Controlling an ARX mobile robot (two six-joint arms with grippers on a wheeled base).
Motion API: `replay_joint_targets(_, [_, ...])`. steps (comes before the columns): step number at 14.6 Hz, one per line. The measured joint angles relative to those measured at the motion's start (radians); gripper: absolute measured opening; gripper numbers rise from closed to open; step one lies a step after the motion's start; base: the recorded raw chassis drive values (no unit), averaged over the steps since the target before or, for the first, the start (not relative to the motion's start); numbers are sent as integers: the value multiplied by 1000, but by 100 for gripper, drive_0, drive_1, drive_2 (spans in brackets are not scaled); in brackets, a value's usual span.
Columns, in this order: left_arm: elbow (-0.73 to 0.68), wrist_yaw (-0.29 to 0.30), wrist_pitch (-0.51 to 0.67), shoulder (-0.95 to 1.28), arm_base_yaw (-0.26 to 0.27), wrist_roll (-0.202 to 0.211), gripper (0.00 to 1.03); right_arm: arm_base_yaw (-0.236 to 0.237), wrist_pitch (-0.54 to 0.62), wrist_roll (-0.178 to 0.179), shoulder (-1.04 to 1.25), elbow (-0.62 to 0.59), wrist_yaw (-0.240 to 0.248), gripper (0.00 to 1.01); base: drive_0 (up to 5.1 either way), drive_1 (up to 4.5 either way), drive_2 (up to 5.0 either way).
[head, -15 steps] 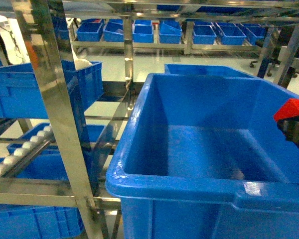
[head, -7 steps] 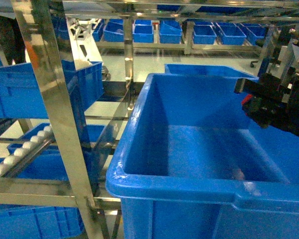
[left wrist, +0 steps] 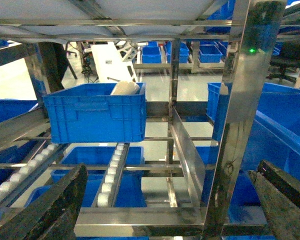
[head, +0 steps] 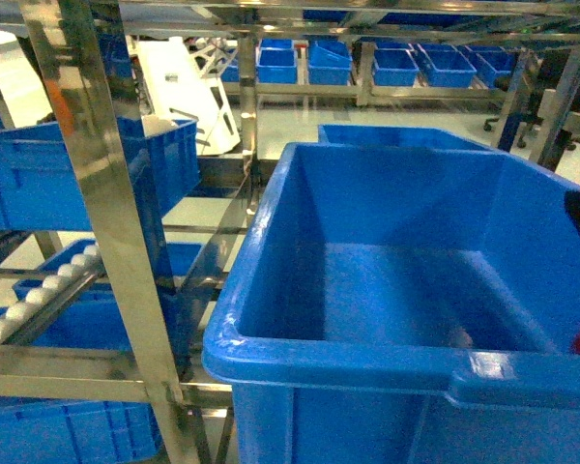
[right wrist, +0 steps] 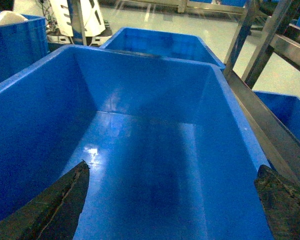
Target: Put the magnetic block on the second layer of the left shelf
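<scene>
Above the smooth, glossy blue plastic crate [right wrist: 155, 145] the right end effector [right wrist: 172, 200] is spread wide, now drawn back from the head view.

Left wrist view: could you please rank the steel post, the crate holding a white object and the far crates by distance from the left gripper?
1. Steel post, right, just ahead of the left gripper.
2. Crate holding a white object, left, mid-rack.
3. Far crates, background, centre.

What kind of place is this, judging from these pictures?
Most likely a warehouse or factory storage area. Stainless-steel racks with roller rails carry large blue crates, and further rows of the same crates stand on shelving behind.
</scene>
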Motion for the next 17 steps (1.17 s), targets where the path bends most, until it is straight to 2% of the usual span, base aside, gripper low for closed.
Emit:
replay_joint_targets(4, [0,0,0,0,0,0,98,-1,4,12,71,47,2,98,0,0,0])
replay_joint_targets(6, [0,0,0,0,0,0,98,-18,13,-28,-68,39,21,98,0,0,0])
replay_joint_targets(7, [0,0,0,0,0,0,98,-42,-63,-29,-181,13,-2,98,0,0,0])
replay_joint_targets(9, [0,0,0,0,0,0,98,-54,-68,-30,-325,-21,-8,98,0,0,0])
replay_joint_targets(10, [0,0,0,0,0,0,98,-64,3,-26,-322,-41,-42,90,0,0,0])
replay_joint_targets(11, [0,0,-1,0,0,0,98,-93,27,-25,-354,-105,-77,75,0,0,0])
replay_joint_targets(12, [0,-1,0,0,0,0,98,-126,26,-25,-401,-167,-97,61,0,0,0])
replay_joint_targets(13, [0,0,0,0,0,0,98,-136,27,-24,-418,-183,-105,55,0,0,0])
replay_joint_targets(15, [0,0,0,0,0,0,98,-164,29,-24,-472,-225,-133,37,0,0,0])
replay_joint_targets(17, [0,-1,0,0,0,0,98,-188,15,-24,-529,-272,-165,15,0,0,0])
